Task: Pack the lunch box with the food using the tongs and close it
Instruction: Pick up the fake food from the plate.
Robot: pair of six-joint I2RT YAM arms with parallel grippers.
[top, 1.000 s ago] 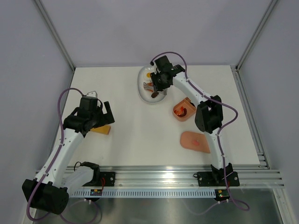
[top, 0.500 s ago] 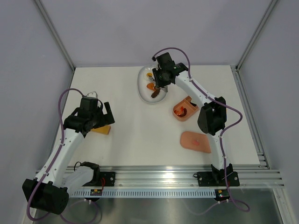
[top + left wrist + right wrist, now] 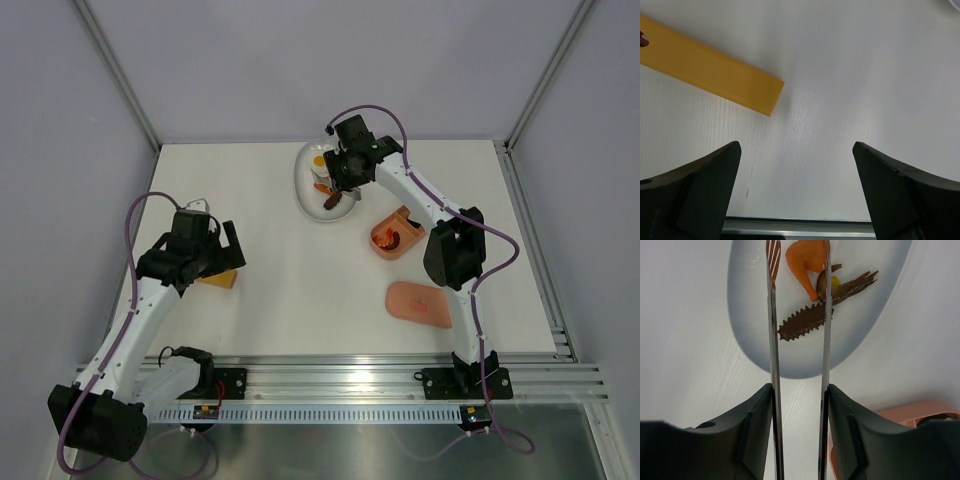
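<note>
My right gripper (image 3: 799,390) is shut on the tongs (image 3: 772,340), one slim silver arm against each finger. The tong arms stand apart and reach over the white dish (image 3: 747,315). Their tips flank an orange food piece (image 3: 807,260); a brown serrated piece (image 3: 802,322) and a brown bit with yellow (image 3: 840,286) lie beside it. In the top view the pink lunch box (image 3: 395,236) sits right of the dish (image 3: 305,190) with reddish food inside, and its lid (image 3: 418,303) lies nearer the arms. My left gripper (image 3: 796,147) is open over bare table.
A yellow-orange block (image 3: 218,278) lies on the table by the left gripper, also seen as the block (image 3: 710,70) in the left wrist view. A metal rail (image 3: 340,380) runs along the near table edge. Grey walls enclose the back and sides.
The right wrist shifted slightly toward the back of the dish, and the tong arms now stand apart over the food. The left arm has not moved.
</note>
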